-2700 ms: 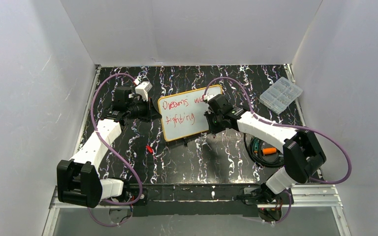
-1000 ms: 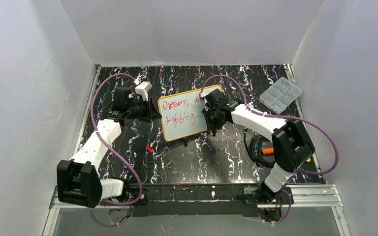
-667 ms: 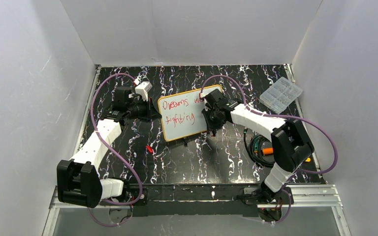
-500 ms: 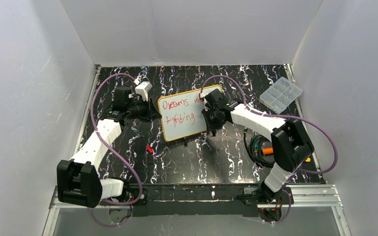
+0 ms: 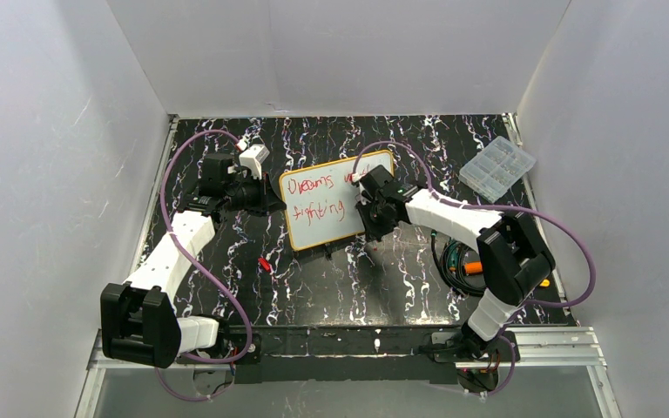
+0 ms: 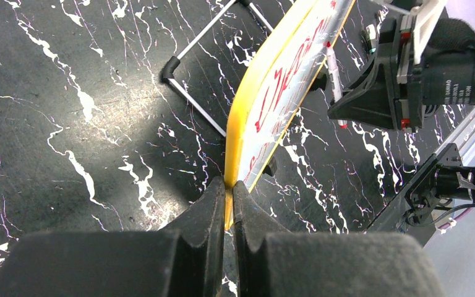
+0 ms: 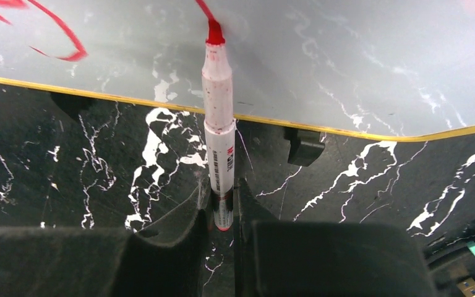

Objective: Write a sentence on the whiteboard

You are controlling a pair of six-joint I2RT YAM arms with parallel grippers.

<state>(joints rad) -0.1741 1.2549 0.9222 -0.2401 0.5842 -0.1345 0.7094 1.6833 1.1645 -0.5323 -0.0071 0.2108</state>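
The left gripper (image 6: 227,185) is clamped on the yellow edge of the whiteboard (image 5: 329,228), which stands propped near the middle of the black marbled table (image 5: 314,287). A small red piece (image 5: 264,264), possibly a marker cap, lies nearer the arm bases. The sentence (image 5: 316,197) runs in red over two lines (its right end is hidden behind the arm). The right gripper (image 7: 222,197) pinches a red marker (image 7: 218,139), its tip touching the board. A clear compartment box (image 5: 497,167) lies far right.
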